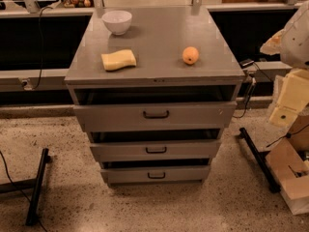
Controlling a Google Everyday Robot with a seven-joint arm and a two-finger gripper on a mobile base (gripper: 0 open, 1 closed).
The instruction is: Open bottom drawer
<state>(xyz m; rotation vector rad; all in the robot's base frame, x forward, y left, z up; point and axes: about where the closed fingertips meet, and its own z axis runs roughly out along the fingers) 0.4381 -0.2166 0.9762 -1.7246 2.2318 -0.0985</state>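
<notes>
Currently: gripper off to the right, clear of the drawers

Bottom drawer (130, 174) is the lowest of three grey fronts on the cabinet (154, 71), just above the speckled floor (145, 207). Its small dark bar handle (156, 175) is centred. A dark gap shows above its front, same as on the two fronts above. Gripper (285, 108) sits at the right edge of view, around top-drawer height, well apart from the cabinet. Can't tell whether it's spread or closed. On top: white bowl (117, 21), yellow sponge (119, 60), orange (190, 55).
</notes>
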